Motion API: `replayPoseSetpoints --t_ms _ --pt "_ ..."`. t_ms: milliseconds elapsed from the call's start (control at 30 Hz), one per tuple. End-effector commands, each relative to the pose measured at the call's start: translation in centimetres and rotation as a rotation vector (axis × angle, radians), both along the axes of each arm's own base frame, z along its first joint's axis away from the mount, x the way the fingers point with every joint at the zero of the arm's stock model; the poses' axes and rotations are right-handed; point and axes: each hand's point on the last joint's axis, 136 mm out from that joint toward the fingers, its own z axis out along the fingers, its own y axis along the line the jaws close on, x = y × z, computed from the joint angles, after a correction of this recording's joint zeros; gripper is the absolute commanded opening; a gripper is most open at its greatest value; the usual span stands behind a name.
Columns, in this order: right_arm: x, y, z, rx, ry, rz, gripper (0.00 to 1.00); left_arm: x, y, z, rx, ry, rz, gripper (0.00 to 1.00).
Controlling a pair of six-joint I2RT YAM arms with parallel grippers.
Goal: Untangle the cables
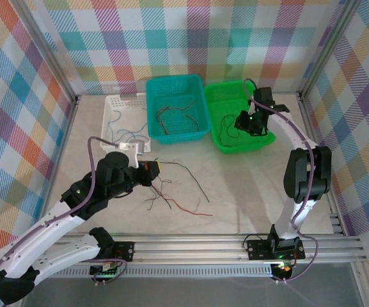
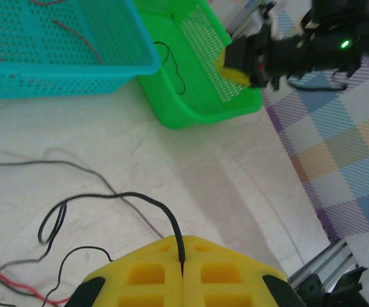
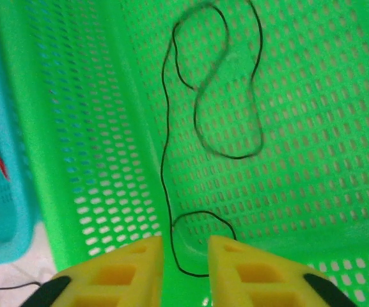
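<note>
On the table (image 1: 248,185), between the two arms and nearer the left one, lies the tangle of cables (image 1: 171,195): thin black, grey and red strands crossing one another. One black cable (image 2: 178,240) runs out of this tangle into the left pincer (image 2: 183,275), whose yellow fingers are pressed together on it; the strand enters at the fingertip seam. From the pinch point its long axis leads away from the fingers and to the left, through a narrow loop, back toward the red cable (image 2: 5,281) in the pile. The coming pull turns on this direction. Judged from the layout, drawing the pincer away from the pile, along the strand's own line, would free it, while a sideways move risks dragging the neighbouring strands along.

A second black cable (image 3: 163,128) lies in loops on the floor of the green basket (image 3: 325,128). The right pincer (image 3: 185,268) hangs over it with its fingers spread; an end loop of the strand lies in the gap, not pinched. Red and dark strands lie in the teal basket (image 1: 174,78), and blue ones at the white basket (image 1: 123,97).
</note>
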Motion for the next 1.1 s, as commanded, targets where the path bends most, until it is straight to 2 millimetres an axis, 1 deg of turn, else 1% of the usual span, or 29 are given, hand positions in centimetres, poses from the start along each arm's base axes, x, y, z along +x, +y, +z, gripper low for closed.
replayPoseSetpoints --t_ms 0,67,100,167,233,267,333,433,600,733,800,833,933,967,1000,1067 --pt "-0.7 0.2 -0.6 0.01 0.01 0.001 0.32 0.6 -0.8 3.5 -0.022 -0.073 -0.031 0.0" --pt "-1.1 0.3 -0.9 0.015 0.009 0.004 0.34 1.0 -1.3 4.5 -0.022 -0.082 -0.039 0.0" --pt "-1.3 0.2 -0.7 0.016 0.004 0.002 0.36 1.1 -1.6 5.1 -0.023 -0.088 -0.044 0.0" --pt "-1.9 0.2 0.2 0.023 -0.033 0.0 0.43 1.5 -2.1 6.3 -0.021 -0.099 -0.056 0.0" --pt "-2.6 0.0 1.9 0.028 -0.09 -0.006 0.52 2.0 -3.0 7.9 -0.024 -0.118 -0.076 0.0" --pt "-2.9 -0.1 2.7 0.031 -0.116 -0.005 0.54 2.2 -3.5 8.4 -0.022 -0.122 -0.089 0.0" --pt "-4.0 -0.2 4.5 0.043 -0.177 -0.009 0.6 2.7 -4.6 10.4 -0.028 -0.148 -0.119 0.0" --pt "-5.9 -0.7 6.6 0.046 -0.252 -0.017 0.67 3.5 -6.4 13.1 -0.037 -0.193 -0.158 0.0" --pt "-9.5 -1.1 10.2 0.056 -0.389 0.001 0.73 5.2 -9.4 17.4 -0.045 -0.273 -0.22 0.0" --pt "-12.6 -1.7 13.2 0.053 -0.484 0.004 0.78 6.4 -12.4 19.9 -0.072 -0.32 -0.292 0.0" --pt "-14.2 -2.1 14.2 0.047 -0.522 0.0 0.81 6.9 -13.8 21.0 -0.09 -0.345 -0.329 0.0" --pt "-15.1 -2.4 14.5 0.042 -0.538 -0.004 0.86 7.1 -14.6 21.6 -0.102 -0.362 -0.35 0.0" --pt "-17.5 -3.2 15.1 0.031 -0.566 -0.024 0.93 7.9 -16.8 23.1 -0.135 -0.417 -0.406 0.0" --pt "-18.0 -3.5 15.0 0.024 -0.565 -0.036 0.98 8.2 -17.5 23.3 -0.142 -0.426 -0.422 0.0" --pt "-18.9 -3.9 15.1 0.02 -0.57 -0.053 1.0 8.5 -18.4 23.5 -0.148 -0.438 -0.446 0.0" --pt "-20.1 -4.3 15.3 0.013 -0.575 -0.063 1.0 9.3 -19.9 23.6 -0.161 -0.449 -0.475 0.0"
